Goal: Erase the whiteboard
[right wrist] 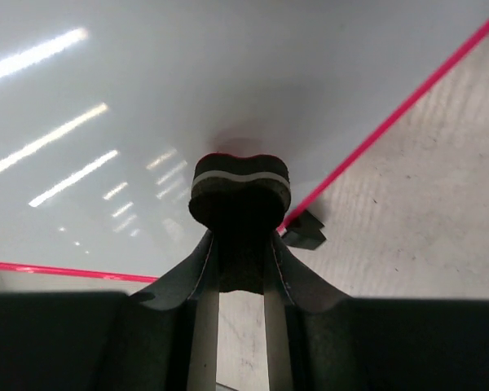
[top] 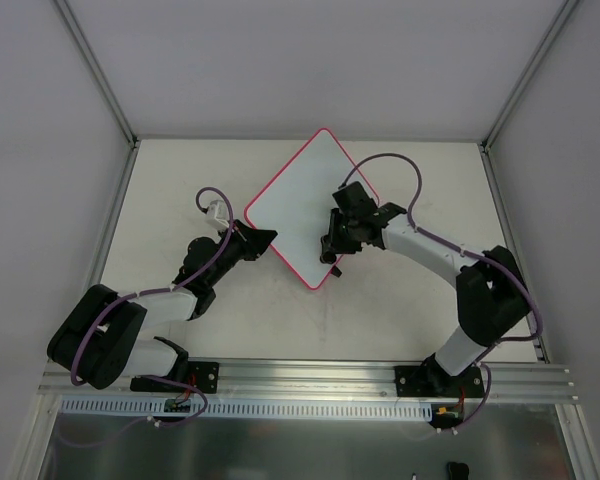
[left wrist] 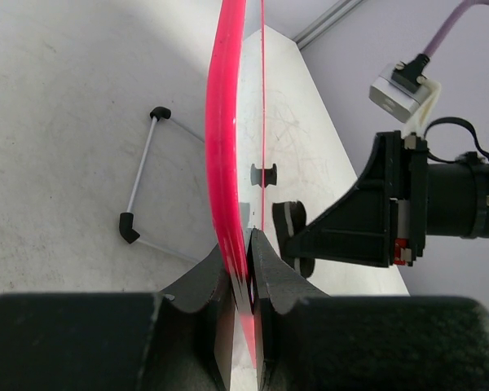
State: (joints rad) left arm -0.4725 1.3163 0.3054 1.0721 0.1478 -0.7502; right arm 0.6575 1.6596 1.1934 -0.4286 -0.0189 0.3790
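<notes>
The whiteboard [top: 300,205] lies skewed on the table [top: 400,310]. The left gripper [top: 266,240] is clamped on the red rim at the board's left corner. The right gripper [top: 334,243], over the board's right half, pinches a black eraser [right wrist: 240,191] against the surface. Only the left wrist view shows a thin black-capped rod [left wrist: 143,175] on the board's table side.

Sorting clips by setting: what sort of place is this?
Likely a robotics lab cell: white panel walls, an aluminium rail carrying both arm bases, a whiteboard clamped by the left gripper.
</notes>
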